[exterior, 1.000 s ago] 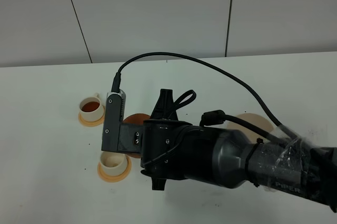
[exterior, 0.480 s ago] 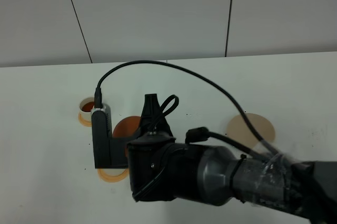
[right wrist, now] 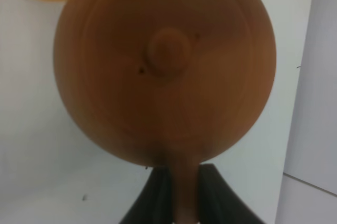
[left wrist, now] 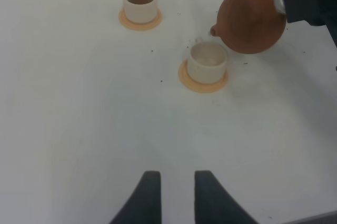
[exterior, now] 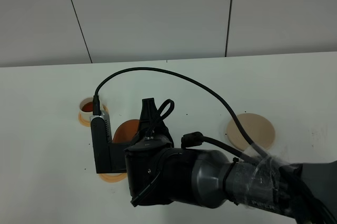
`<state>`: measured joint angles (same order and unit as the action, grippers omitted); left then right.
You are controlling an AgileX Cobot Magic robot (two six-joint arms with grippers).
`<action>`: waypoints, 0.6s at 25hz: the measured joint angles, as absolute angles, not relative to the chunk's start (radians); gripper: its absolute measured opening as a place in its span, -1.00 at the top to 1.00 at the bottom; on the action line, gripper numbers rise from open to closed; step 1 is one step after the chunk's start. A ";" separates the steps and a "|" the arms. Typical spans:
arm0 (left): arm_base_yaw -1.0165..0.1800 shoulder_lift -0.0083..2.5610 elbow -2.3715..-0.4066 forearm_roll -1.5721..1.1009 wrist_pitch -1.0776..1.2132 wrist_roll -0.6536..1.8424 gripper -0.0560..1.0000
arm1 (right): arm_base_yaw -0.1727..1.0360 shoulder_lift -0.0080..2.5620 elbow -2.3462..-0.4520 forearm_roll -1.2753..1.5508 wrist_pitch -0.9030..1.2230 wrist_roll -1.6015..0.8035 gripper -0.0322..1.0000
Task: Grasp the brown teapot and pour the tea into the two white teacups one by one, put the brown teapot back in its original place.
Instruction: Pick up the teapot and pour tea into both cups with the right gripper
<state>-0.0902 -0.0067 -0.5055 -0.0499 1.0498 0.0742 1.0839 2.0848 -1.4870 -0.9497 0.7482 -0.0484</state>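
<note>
The brown teapot (right wrist: 166,61) fills the right wrist view. My right gripper (right wrist: 181,187) is shut on its straight handle. In the high view the teapot (exterior: 125,129) shows only partly behind my right arm (exterior: 210,182). In the left wrist view the teapot (left wrist: 251,19) hangs tilted, its spout just over the nearer white teacup (left wrist: 207,62) on its saucer. The farther teacup (left wrist: 140,4) holds brown tea and also shows in the high view (exterior: 87,108). The beige coaster (exterior: 251,131) lies bare at the right. My left gripper (left wrist: 174,195) is open and empty, well above the table.
My right arm's bulk and its black cable (exterior: 174,74) hide the nearer cup in the high view; only a bit of its saucer (exterior: 111,176) shows. The white table (exterior: 295,87) ends at a grey panelled wall (exterior: 158,13).
My right arm has moved left and towards the camera with the teapot, bringing it over the nearer cup and hiding that cup in the high view. The coaster is now mostly uncovered.
</note>
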 joint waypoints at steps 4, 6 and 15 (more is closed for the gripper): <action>-0.090 -0.007 -0.506 -0.050 1.050 0.074 0.46 | 1.084 2.085 -1.487 -0.978 0.752 -0.047 0.75; -0.090 -0.007 -0.506 -0.050 1.050 0.074 0.46 | 1.083 2.085 -1.487 -0.991 0.753 -0.047 0.75; -0.090 -0.007 -0.506 -0.050 1.050 0.074 0.46 | 1.060 2.085 -1.487 -0.993 0.754 -0.044 0.75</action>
